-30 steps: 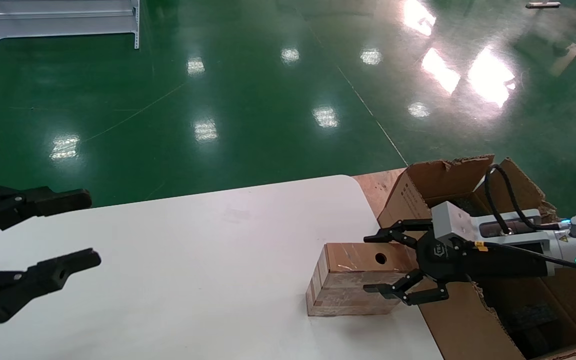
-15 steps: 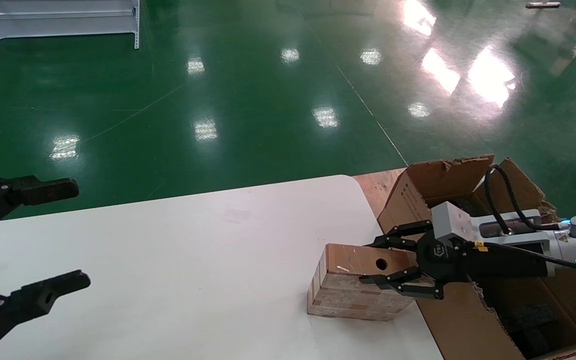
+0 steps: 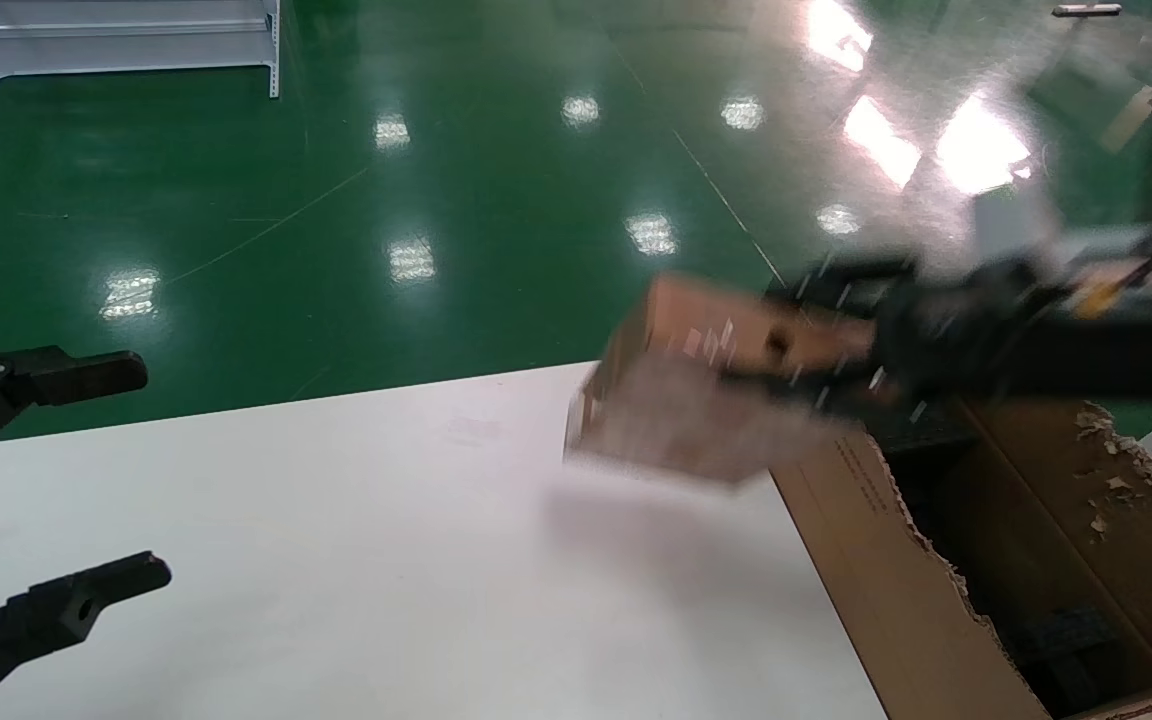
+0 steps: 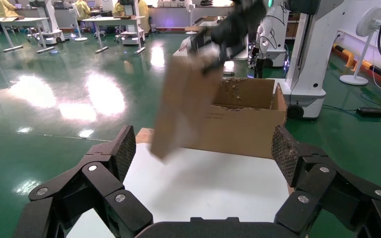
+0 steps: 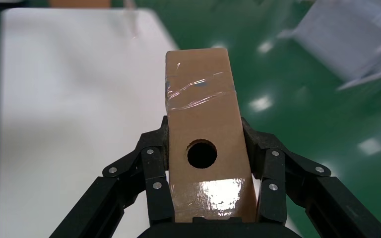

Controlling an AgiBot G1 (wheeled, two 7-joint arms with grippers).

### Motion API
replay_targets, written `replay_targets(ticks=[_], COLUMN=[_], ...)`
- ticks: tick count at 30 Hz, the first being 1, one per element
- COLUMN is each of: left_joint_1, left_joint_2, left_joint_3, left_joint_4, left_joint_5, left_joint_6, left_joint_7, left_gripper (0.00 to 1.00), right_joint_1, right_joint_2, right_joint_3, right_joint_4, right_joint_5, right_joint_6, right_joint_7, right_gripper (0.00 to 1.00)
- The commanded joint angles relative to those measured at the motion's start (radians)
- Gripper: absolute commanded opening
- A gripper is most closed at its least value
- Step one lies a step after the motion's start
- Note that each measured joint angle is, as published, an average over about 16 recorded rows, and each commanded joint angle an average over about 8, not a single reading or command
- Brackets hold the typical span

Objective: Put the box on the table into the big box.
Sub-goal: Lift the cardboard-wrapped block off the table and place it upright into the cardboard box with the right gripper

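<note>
Your white table [image 3: 336, 560] filled the lower left, smooth and round-cornered. The big box [image 3: 896, 560], ragged-edged corrugated carton with unreadable print, sat lower right. The box [image 3: 696, 400] hung mid-frame above the table's edge, clamped by your right gripper [image 3: 826, 345]. Your left gripper [image 3: 66, 480] gaped wide, far left.

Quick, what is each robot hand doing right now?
Left hand: open, holding nothing, parked over the table.
Right hand: closed on the small cardboard box, holding it in the air beside the big box.
</note>
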Motion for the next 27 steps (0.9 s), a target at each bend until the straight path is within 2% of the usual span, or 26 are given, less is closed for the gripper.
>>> replay_targets(ticks=[1, 7, 12, 16, 20, 27], left_joint_1=[0.0, 0.0, 0.0, 0.0, 0.0, 0.0], left_joint_2=[0.0, 0.0, 0.0, 0.0, 0.0, 0.0], left_joint_3=[0.0, 0.0, 0.0, 0.0, 0.0, 0.0], left_joint_4=[0.0, 0.0, 0.0, 0.0, 0.0, 0.0], left_joint_5=[0.0, 0.0, 0.0, 0.0, 0.0, 0.0], left_joint_6=[0.0, 0.0, 0.0, 0.0, 0.0, 0.0], left_joint_7=[0.0, 0.0, 0.0, 0.0, 0.0, 0.0], left_gripper=[1.0, 1.0, 1.0, 1.0, 1.0, 1.0], right_joint_1=[0.056, 0.211, 0.241, 0.19, 0.102, -0.083], right_joint_2=[0.024, 0.109, 0.19, 0.247, 0.275, 0.235], right_joint_3=[0.021, 0.057, 0.039, -0.001, -0.05, -0.107], right_joint_4=[0.013, -0.076, -0.174, -0.228, -0.273, -0.385], right_joint_5=[0.007, -0.081, -0.155, -0.149, -0.081, 0.119], right_joint_6=[0.0, 0.003, -0.007, -0.017, -0.014, 0.006], right_joint_7=[0.022, 0.02, 0.038, 0.054, 0.059, 0.018], right_gripper=[0.0, 0.0, 0.0, 0.0, 0.0, 0.0])
